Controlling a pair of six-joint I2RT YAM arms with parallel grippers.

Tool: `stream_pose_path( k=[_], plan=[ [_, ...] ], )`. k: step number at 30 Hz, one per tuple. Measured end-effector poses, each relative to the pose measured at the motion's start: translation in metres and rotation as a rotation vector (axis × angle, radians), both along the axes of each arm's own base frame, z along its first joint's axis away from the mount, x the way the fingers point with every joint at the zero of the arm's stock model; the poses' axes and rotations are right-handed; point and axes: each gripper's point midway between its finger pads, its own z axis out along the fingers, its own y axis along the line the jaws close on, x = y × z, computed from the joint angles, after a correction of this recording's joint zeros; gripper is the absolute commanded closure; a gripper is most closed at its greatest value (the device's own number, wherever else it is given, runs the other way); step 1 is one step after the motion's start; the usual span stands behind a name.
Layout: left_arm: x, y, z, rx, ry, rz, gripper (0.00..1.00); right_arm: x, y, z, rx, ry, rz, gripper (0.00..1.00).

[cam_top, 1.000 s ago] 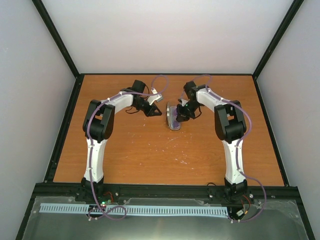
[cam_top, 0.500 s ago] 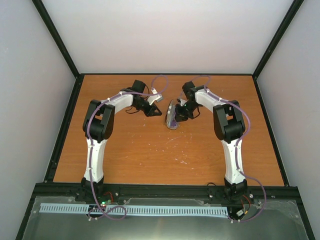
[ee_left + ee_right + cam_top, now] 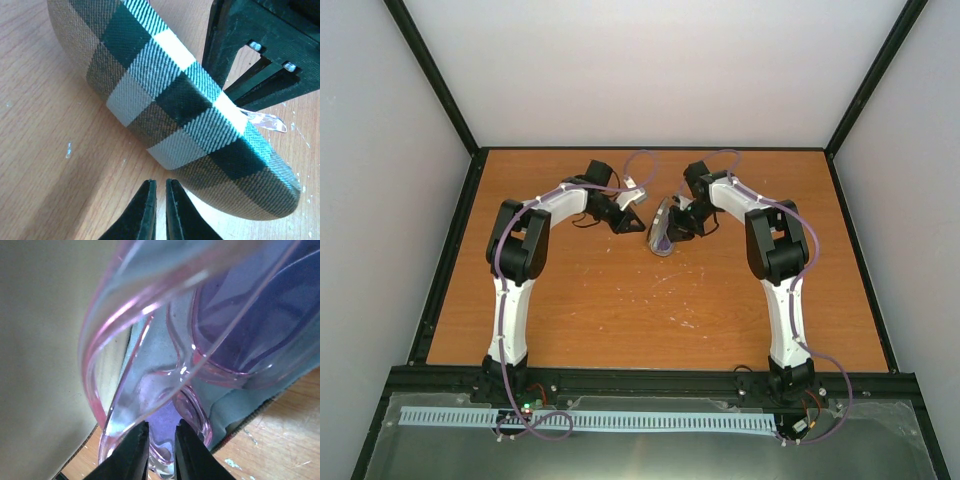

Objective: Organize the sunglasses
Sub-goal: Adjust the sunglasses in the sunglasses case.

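The sunglasses (image 3: 200, 360), translucent pink with purple-tinted lenses, lie inside the open case on its pale blue lining (image 3: 240, 400). My right gripper (image 3: 161, 432) reaches into the case, its fingers a narrow gap apart around the frame's edge. From above, the case (image 3: 660, 235) stands between both grippers, with the right gripper (image 3: 682, 225) at its right side. My left gripper (image 3: 161, 185) is shut and holds nothing. It hovers just off the case's plaid shell (image 3: 175, 100). A clear tip of the sunglasses (image 3: 265, 121) pokes out past that shell.
The wooden table (image 3: 620, 310) is ringed by a black rail (image 3: 450, 250) and pale walls. The tan inside of the case's lid (image 3: 40, 340) fills the left of the right wrist view. The right gripper's black fingers (image 3: 220, 55) rise behind the case.
The right gripper has shifted a little left and toward the back. The case moved and tilted with it, closer to the left gripper. The left arm has stayed still.
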Motion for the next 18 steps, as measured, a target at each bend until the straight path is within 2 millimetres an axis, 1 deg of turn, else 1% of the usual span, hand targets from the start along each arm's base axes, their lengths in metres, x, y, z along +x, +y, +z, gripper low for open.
stream_pose_path(
  k=[6, 10, 15, 18],
  plan=[
    [-0.001, -0.004, 0.001, -0.007, -0.002, -0.007, 0.9, 0.004, 0.002, 0.004, 0.008, -0.016, -0.002, 0.74],
    [-0.002, -0.004, 0.001, -0.007, -0.002, -0.008, 0.9, 0.005, 0.0, 0.01, -0.01, -0.035, -0.005, 0.73],
    [-0.002, -0.004, 0.001, -0.007, -0.002, -0.008, 0.91, 0.008, -0.009, 0.011, -0.067, -0.058, -0.016, 0.73],
    [-0.001, -0.004, 0.001, -0.007, -0.002, -0.008, 0.91, 0.008, -0.015, 0.014, -0.1, -0.063, -0.02, 0.76]
  ],
)
